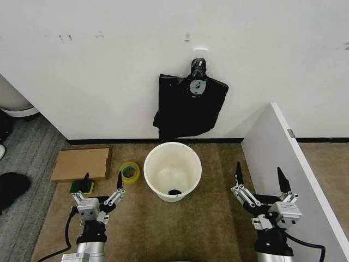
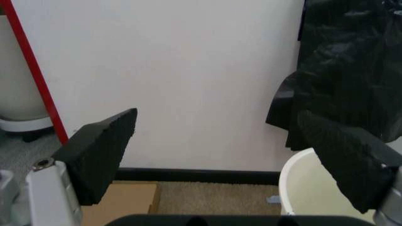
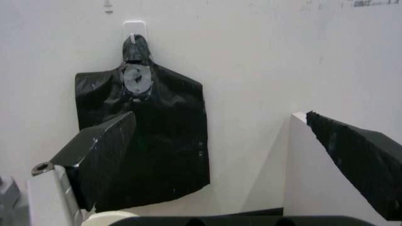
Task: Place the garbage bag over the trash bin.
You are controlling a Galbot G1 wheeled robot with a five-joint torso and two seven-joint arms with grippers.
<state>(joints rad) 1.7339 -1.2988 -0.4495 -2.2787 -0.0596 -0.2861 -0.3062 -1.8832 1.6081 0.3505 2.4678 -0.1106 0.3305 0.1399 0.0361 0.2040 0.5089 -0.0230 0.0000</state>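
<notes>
Garbage bag [image 1: 189, 106]: hung from a wall hook, above and behind the bin.
Trash bin [image 1: 172, 171]: stood upright on the carpet, unlined.
Left tool [image 1: 101, 182]: held high beside the tape roll [image 1: 130, 172], fingers spread, nothing gripped.
Right tool [image 1: 260, 177]: held high near the white partition [image 1: 297, 180], fingers spread, nothing gripped.

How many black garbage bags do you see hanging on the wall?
1. The garbage bag hangs from a white hook on the wall, directly behind the trash bin. More bags may be layered behind it; that cannot be told.
</notes>
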